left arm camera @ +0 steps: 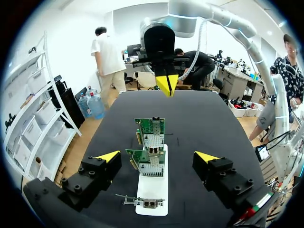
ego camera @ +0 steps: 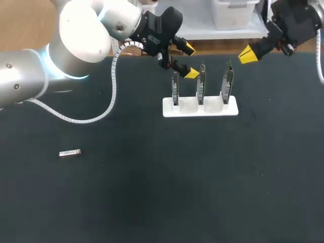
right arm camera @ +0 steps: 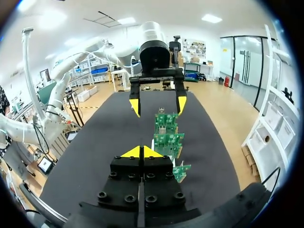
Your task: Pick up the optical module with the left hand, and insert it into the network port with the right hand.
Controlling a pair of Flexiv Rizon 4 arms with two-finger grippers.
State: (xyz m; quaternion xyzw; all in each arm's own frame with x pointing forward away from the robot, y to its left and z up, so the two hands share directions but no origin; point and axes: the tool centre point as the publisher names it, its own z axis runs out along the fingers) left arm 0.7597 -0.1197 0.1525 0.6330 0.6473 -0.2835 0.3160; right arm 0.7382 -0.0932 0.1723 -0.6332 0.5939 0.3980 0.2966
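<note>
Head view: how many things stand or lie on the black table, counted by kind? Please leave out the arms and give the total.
optical module: 1
network cards, upright in the holder: 3
white holder: 1
Total: 5

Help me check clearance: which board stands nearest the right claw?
The board at the stand's end toward the right claw; the other two sit farther off.

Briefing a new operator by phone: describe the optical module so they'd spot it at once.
On the black table, find the white rack holding three upright cards toward the far side. Far to its left and nearer the camera, the optical module lies alone: a small silvery bar lying flat.
</note>
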